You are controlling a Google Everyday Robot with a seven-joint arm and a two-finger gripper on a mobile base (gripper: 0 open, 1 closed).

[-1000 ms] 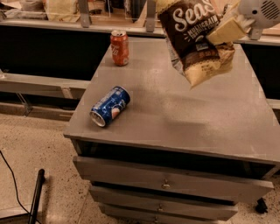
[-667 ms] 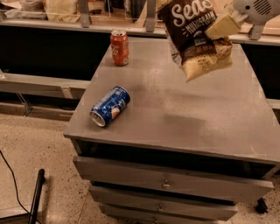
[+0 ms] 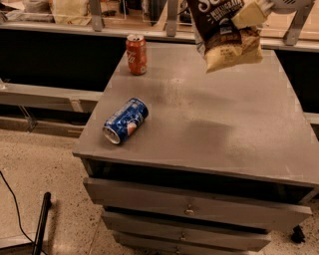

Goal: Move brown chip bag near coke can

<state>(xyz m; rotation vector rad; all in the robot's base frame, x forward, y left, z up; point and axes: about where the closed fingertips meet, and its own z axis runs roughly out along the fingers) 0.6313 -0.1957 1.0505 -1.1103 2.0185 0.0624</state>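
Pincer [image 3: 253, 14] at top right, clamped on the brown chip bag [image 3: 224, 37], which dangles long-axis-down above the far side of the worktop [image 3: 224, 124]. The coke can [image 3: 136, 54] stands upright well to the bag's left, at the far-left corner, so the carry looks leftward, then down.

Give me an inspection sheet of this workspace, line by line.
Surface: grey cabinet top, drawers below.
Job's things: brown chip bag held in the air over the far right side; coke can upright at the far left corner.
Clutter: blue soda can lying on its side near the left edge.
Grippers: gripper at top right, shut on the bag.
Cables: black cable on the floor, lower left.
Surroundings: speckled floor.
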